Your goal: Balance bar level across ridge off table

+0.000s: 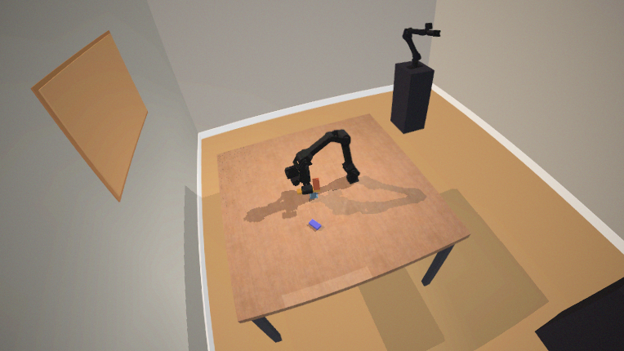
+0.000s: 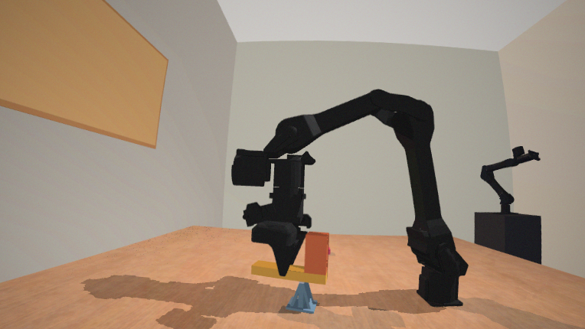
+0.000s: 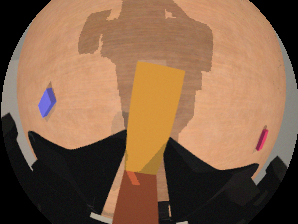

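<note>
The yellow bar (image 2: pixel 262 269) (image 3: pixel 154 110) carries an upright orange-red block (image 2: pixel 316 253) (image 3: pixel 135 200) (image 1: pixel 316 183) on the end nearer the arm's base. My gripper (image 2: pixel 282 272) (image 3: pixel 147 137) is shut on the bar, near its middle. The bar is off the table and slopes slightly down toward the block end in the exterior view. The blue ridge (image 2: pixel 302 300) (image 1: pixel 313 196) stands on the table under the bar, between the fingers and the block end. The bar's underside is very close to the ridge's top; whether they touch is hard to tell. The wrist view does not show the ridge.
A purple-blue block (image 1: pixel 314 224) (image 3: pixel 46 102) lies on the table (image 1: pixel 349 257) to one side of the bar. A small pink block (image 3: pixel 262 139) lies on the other side and is mostly hidden in the exterior view. A second arm (image 1: pixel 412 46) stands on a dark pedestal beyond the table.
</note>
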